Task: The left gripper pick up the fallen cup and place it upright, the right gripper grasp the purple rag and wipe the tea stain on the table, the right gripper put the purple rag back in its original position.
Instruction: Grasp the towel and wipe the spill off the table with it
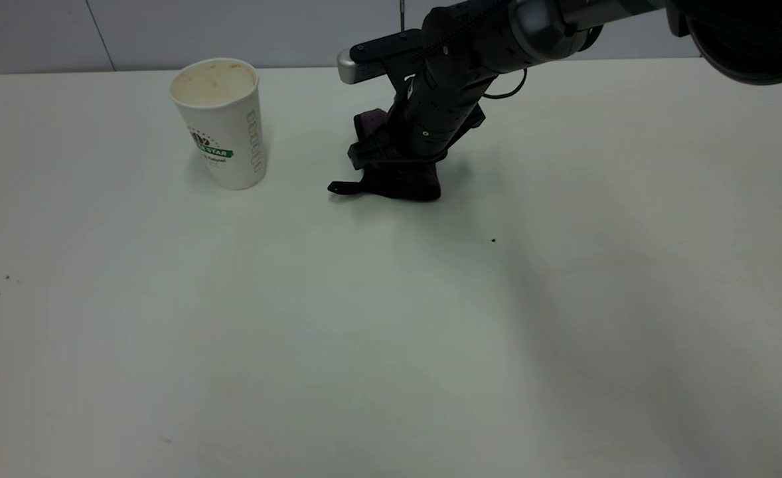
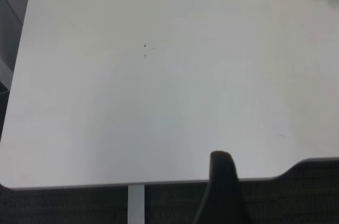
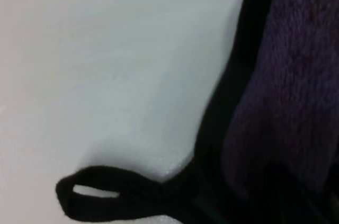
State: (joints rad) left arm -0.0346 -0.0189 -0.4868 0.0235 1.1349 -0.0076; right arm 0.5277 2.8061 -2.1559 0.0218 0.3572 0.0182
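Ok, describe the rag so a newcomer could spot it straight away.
On the white table, look toward the far edge, right of the upright cup. The purple rag lies bunched on the tabletop under the right end effector. It is the only dark cloth there, black-edged with a short black tab.

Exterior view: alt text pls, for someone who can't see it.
The right gripper presses down on the purple rag on the white table. The cup stands upright to the rag's left, apart from it. The left gripper is out of frame.
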